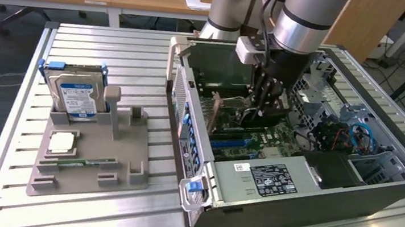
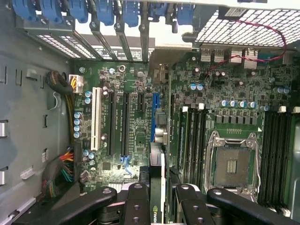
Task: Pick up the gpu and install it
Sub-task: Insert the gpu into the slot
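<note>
Gpu (image 2: 157,187) is sitting between the black fingers (image 2: 135,206), and the fingers are squeezing it from both sides. It is hanging on its thin edge inside the open computer case (image 1: 314,209), just over the green board (image 2: 136,122) and close to the blue slot (image 2: 153,117). I cannot tell if it is touching the slot.

Going from the exterior view's left, a gray holder (image 1: 81,177) is lying on the metal tabletop (image 1: 133,54). A silver hard drive (image 1: 78,96) with a blue and white label is standing up at the holder's far end. A small green memory stick (image 1: 78,162) is lying flat in the holder. Next, the computer case is lying on its side. The robot arm (image 1: 304,22) is reaching down into the middle of the case. At the exterior view's right, blue cables (image 1: 360,134) are curling inside the case.
</note>
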{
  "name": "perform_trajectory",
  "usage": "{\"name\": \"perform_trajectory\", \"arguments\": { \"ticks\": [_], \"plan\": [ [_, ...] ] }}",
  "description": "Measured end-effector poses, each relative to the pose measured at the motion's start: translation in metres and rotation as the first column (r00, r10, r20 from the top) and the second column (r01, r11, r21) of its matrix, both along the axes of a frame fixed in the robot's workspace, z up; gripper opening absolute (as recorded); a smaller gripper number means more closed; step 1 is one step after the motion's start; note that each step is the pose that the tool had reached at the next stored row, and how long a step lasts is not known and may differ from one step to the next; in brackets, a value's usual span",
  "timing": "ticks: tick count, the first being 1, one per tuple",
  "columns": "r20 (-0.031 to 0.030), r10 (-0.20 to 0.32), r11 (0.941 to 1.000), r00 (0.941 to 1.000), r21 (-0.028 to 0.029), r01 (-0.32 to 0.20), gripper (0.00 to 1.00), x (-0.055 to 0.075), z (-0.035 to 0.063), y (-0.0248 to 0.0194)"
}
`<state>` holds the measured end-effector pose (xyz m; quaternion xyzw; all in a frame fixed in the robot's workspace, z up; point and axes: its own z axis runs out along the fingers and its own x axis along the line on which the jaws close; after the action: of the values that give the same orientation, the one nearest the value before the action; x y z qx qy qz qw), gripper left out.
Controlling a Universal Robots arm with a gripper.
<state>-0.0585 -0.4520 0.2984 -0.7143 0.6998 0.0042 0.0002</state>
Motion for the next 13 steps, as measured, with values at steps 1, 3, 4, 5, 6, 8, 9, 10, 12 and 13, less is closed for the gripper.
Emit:
{"name": "perform_trajectory", "arguments": {
  "ticks": [1,3,4,5,6,8,9,10,12,13],
  "plan": [
    [0.0001,0.000,1.0000,1.0000,0.0001,0.000,0.26,-0.001,-0.0008,0.0000],
    [0.0000,0.000,1.0000,1.0000,0.0000,0.000,0.26,-0.001,-0.0042,0.0000],
    [0.0001,0.000,1.0000,1.0000,0.0001,0.000,0.26,-0.002,-0.0060,0.0000],
    [0.0000,0.000,1.0000,1.0000,0.0001,0.000,0.26,-0.002,-0.0077,0.0000],
    [0.0000,0.000,1.0000,1.0000,0.0000,0.000,0.26,-0.002,-0.0091,0.0000],
    [-0.0001,0.000,1.0000,1.0000,-0.0002,0.000,0.26,-0.002,-0.0096,0.0000],
    [-0.0001,0.000,1.0000,1.0000,-0.0002,0.000,0.26,-0.002,-0.0096,0.0000],
    [-0.0001,0.000,1.0000,1.0000,-0.0001,0.000,0.26,-0.002,-0.0096,0.0000],
    [0.0000,0.000,1.0000,1.0000,-0.0001,0.000,0.26,-0.002,-0.0098,0.0000],
    [0.0002,0.000,1.0000,1.0000,0.0005,0.000,0.26,-0.002,-0.0108,0.0000]
  ]
}}
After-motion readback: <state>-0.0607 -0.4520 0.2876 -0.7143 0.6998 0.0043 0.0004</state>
